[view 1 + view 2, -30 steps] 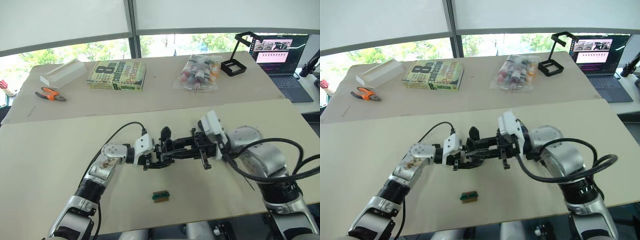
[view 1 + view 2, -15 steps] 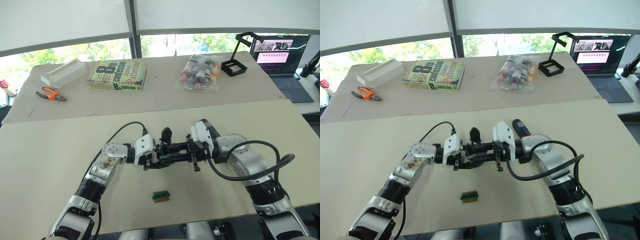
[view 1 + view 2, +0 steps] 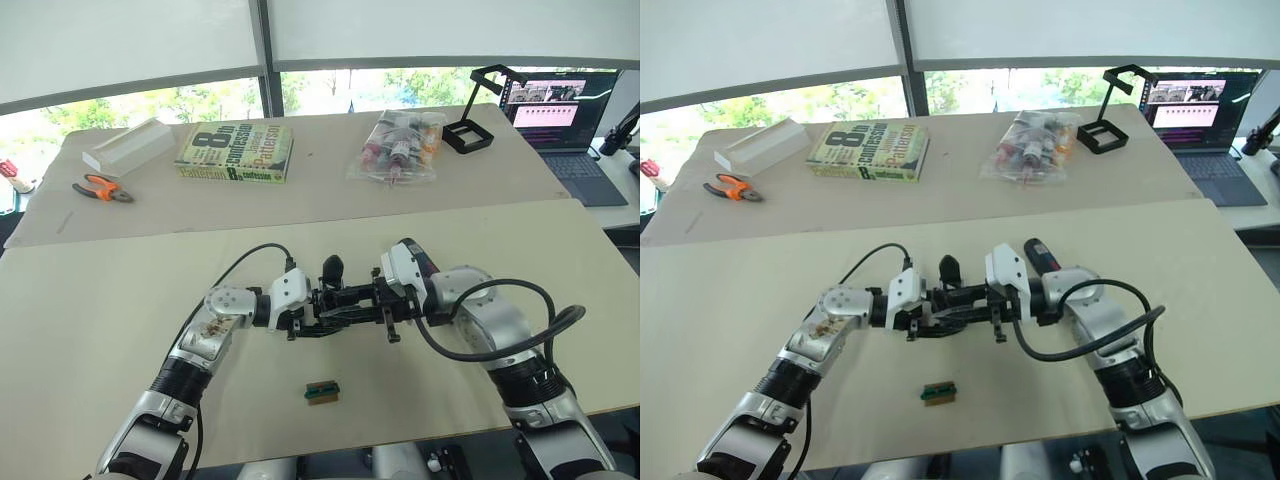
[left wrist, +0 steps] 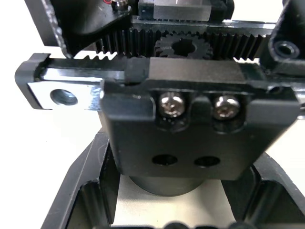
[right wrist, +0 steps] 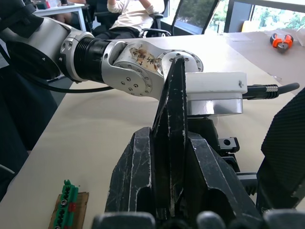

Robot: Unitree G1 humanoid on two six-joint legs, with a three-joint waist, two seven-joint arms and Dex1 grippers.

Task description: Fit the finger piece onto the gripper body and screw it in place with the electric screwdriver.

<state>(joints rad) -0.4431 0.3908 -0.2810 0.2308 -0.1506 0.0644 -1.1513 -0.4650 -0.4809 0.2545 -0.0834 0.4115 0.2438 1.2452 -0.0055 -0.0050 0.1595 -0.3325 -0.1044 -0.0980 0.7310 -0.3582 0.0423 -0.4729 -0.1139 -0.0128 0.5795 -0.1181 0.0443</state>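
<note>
Your finger piece (image 5: 170, 138) sits pinched between the right end effector (image 3: 352, 297) fingers, held against the gripper body (image 3: 328, 305) at mid-tabletop (image 3: 90, 300). The left end effector (image 3: 316, 318) is clamped on that body; its wrist view shows two seated screws and two bare holes. Since a second ago your right arm has swung inward and lower; over the last half second, nothing has moved. A green block (image 3: 322, 391) lies nearer you.

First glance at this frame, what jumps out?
The left gripper and right gripper meet mid-table over the gripper body, whose rack, gear and two screws show in the left wrist view. The right gripper's fingers pinch the black finger piece. A small green-brown block lies nearer the robot.
</note>
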